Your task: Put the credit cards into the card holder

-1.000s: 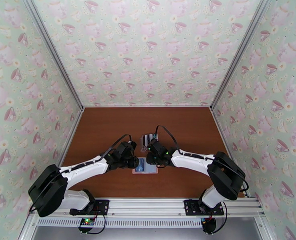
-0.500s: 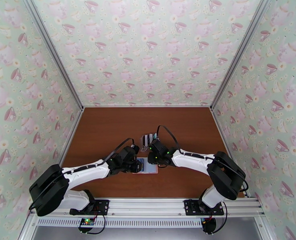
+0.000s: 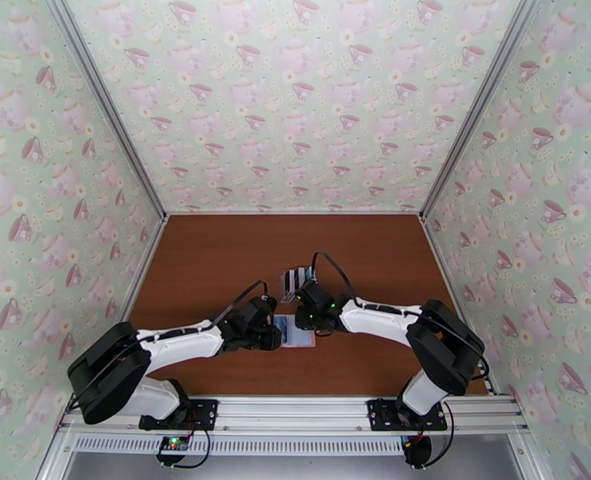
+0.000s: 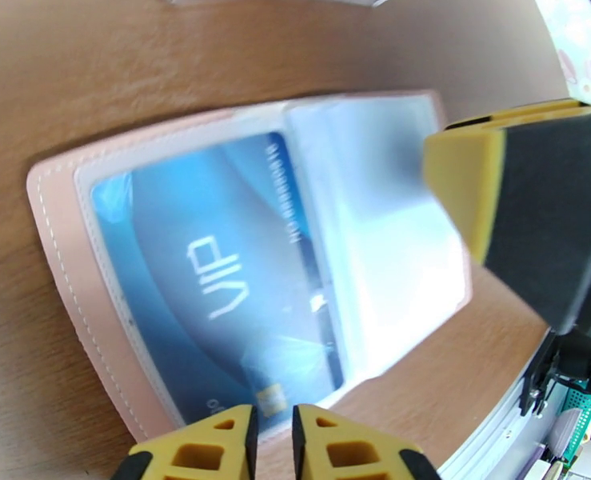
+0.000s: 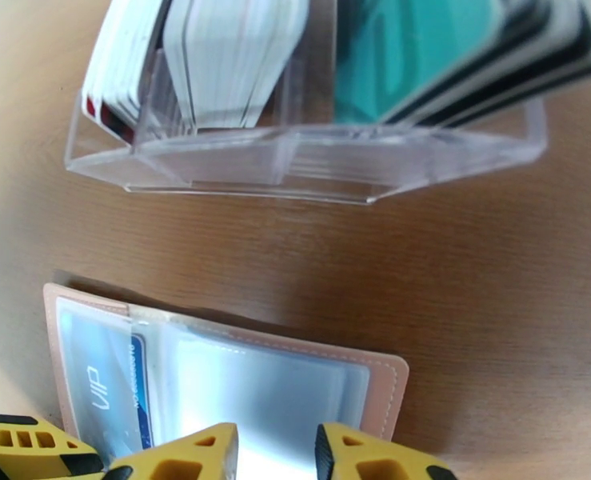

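1. The left tool (image 4: 273, 430) sits at the near edge of the card holder's (image 4: 59, 258) left half. Its jaws are a narrow slit apart, and nothing shows between them.
2. The right tool (image 5: 277, 443) stands over the holder's right half with its jaws moderately apart, gripping nothing. One finger (image 4: 535, 218) hangs above the clear pocket there. Whether it touches the plastic cannot be told.
3. The card holder lies open and flat on the table (image 5: 471, 266), directly under the two tools. Its long axis runs left to right.
4. A blue card (image 4: 207, 274) marked VIP lies in the left half's clear pocket. Its long axis runs near to far, crosswise to the holder, and its chip end points at the left tool.
5. Beyond the holder, and apart from it, stands a clear plastic rack (image 5: 295, 166). Cards stand on edge in its compartments: white cards (image 5: 231, 58) on the left, a teal card (image 5: 407, 50) and black cards (image 5: 543, 62) on the right.
6. Compared with a second ago, the left arm has sunk lower and stretched out, and its tool has slid toward the holder's near edge. The right tool, the holder and the rack have kept their places.
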